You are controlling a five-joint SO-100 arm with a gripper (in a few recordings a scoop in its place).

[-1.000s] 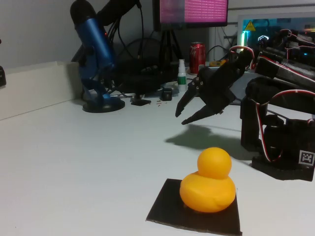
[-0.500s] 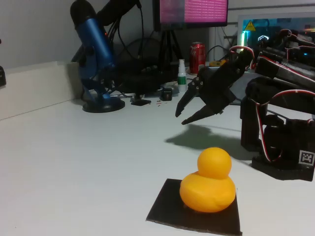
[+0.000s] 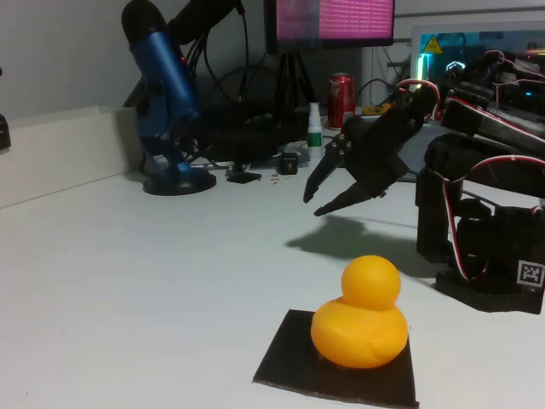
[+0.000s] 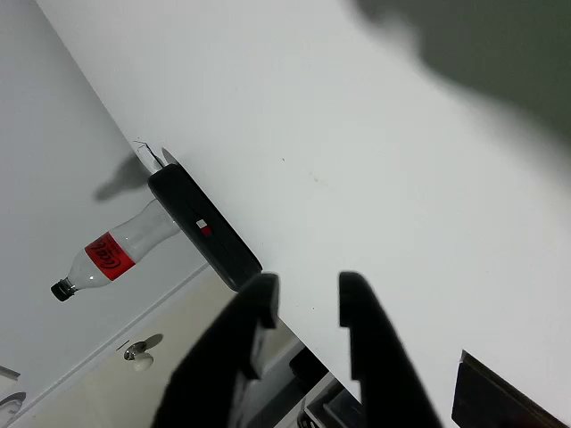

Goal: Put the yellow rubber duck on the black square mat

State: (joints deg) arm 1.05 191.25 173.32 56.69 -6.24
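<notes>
Yellow rubber duck (image 3: 359, 324) is sitting upright on the black square mat (image 3: 294, 362); the gripper (image 3: 311, 203) is hovering well behind it, fingers parted, holding nothing.

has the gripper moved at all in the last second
No. In the fixed view the gripper hangs open at the same spot, its tips level with the blue microphone's base as before, behind the duck on the mat.
</notes>
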